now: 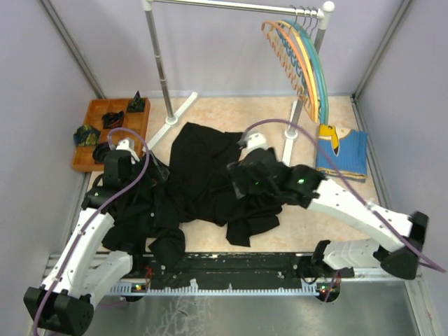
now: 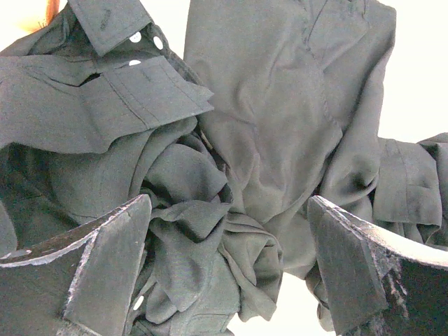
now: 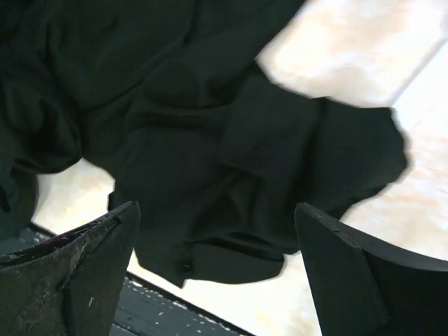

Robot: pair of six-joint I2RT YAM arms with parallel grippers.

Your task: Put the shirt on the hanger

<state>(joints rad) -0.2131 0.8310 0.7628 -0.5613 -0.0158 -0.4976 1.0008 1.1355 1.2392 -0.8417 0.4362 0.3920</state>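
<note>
Shirt (image 1: 203, 175) heaped mid-tabletop (image 1: 231, 112): thin, soft, light, will bunch and sag. Hanger (image 1: 274, 38) on rail (image 1: 224, 5), well apart. Left gripper (image 2: 227, 210) and right gripper (image 3: 217, 210) hover over the cloth, fingers spread wide, empty. Best hold, judged: collar or shoulder seam.

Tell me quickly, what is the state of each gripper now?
Left gripper: open, holding nothing.
Right gripper: open, holding nothing.

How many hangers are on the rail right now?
4, all bunched at the right end of the rail: one orange hanger leftmost, one yellow hanger beside it, then two teal hangers rightmost. They overlap, so another could be hidden.
</note>
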